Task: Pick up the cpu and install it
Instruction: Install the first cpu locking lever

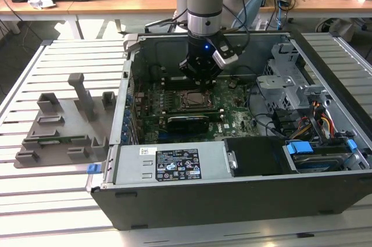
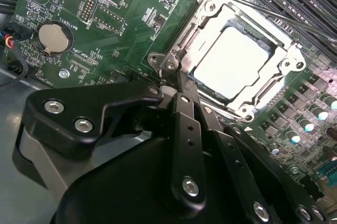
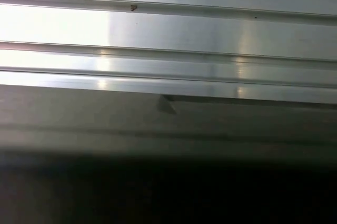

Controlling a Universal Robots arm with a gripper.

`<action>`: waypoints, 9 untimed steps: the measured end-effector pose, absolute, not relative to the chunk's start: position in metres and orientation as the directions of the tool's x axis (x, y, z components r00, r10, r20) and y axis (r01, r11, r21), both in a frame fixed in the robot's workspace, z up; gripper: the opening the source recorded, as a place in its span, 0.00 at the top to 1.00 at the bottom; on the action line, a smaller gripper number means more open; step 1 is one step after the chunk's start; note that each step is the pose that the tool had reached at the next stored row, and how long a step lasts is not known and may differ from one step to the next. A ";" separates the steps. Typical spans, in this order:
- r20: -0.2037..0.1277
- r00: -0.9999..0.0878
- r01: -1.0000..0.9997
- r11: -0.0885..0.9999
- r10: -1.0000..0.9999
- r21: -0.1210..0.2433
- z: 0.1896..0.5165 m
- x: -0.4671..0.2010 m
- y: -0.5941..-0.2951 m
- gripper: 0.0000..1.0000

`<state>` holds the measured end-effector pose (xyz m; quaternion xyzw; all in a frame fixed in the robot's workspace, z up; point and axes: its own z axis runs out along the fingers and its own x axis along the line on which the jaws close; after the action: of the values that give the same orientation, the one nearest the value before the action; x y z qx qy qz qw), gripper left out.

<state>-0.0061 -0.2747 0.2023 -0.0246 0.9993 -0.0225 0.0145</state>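
The cpu [image 2: 234,63] already sits in the socket frame [image 2: 210,9]; the gripper [image 1: 200,77], fingers pressed together and empty, hovers at the frame's twelve o'clock in the exterior view.

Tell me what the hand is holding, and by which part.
Nothing that shows. The chip lies in the socket, apart from the hand.
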 end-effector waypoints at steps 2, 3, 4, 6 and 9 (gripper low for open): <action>-0.031 -0.998 -0.049 0.998 -0.050 -0.041 0.203 -0.007 -0.275 0.89; -0.033 -0.998 -0.049 0.998 -0.050 -0.039 0.204 -0.009 -0.275 0.89; -0.033 -0.998 -0.049 0.998 -0.050 -0.037 0.204 -0.011 -0.275 0.89; -0.036 -0.998 -0.048 0.998 -0.049 -0.028 0.205 -0.016 -0.275 0.89; -0.038 -0.998 -0.048 0.999 -0.049 -0.016 0.205 -0.023 -0.275 0.89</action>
<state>-0.0227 -0.2747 0.2046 -0.0242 0.9995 -0.0077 0.0194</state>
